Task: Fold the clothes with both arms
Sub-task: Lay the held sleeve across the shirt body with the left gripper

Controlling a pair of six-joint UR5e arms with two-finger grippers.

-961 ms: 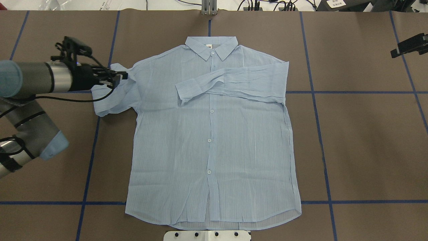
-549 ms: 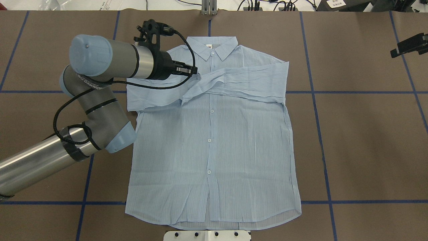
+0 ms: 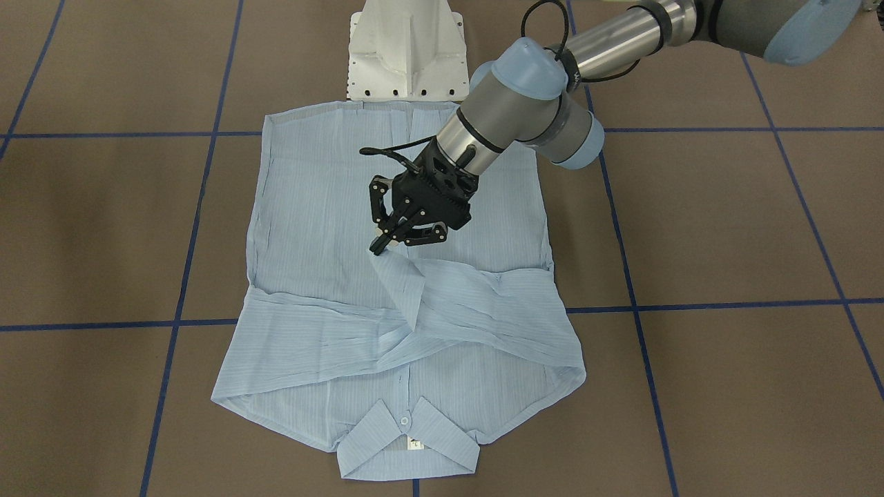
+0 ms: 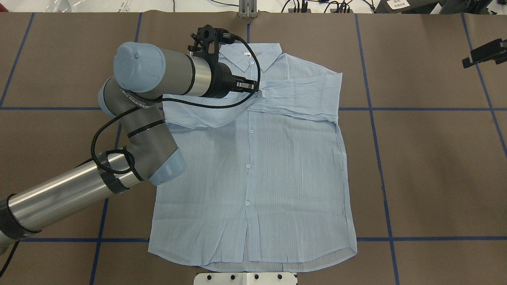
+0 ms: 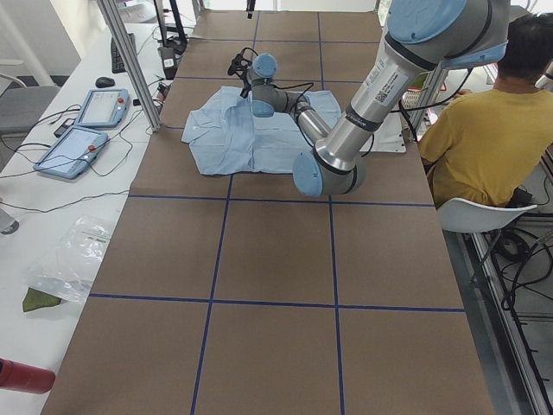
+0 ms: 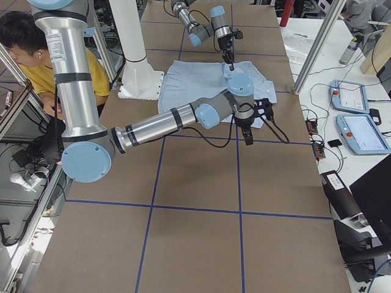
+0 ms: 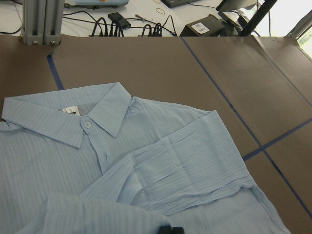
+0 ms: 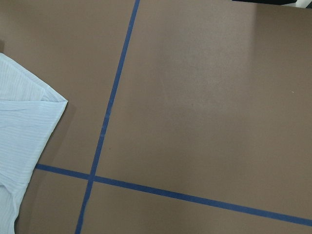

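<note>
Left pincer (image 3: 378, 246), closed on the cuff (image 3: 384, 258), has swung the shirt (image 3: 318, 200) sleeve (image 3: 409, 293) over the folded one beneath it; sleeve folding looks nearly done.

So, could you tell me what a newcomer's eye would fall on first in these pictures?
A light-blue, finely striped button-up shirt lies front-up in the middle of the brown table, with one sleeve folded across its chest. Over it reaches the silver-grey left arm, whose black two-finger end effector pinches the end of the other sleeve above the chest.
</note>
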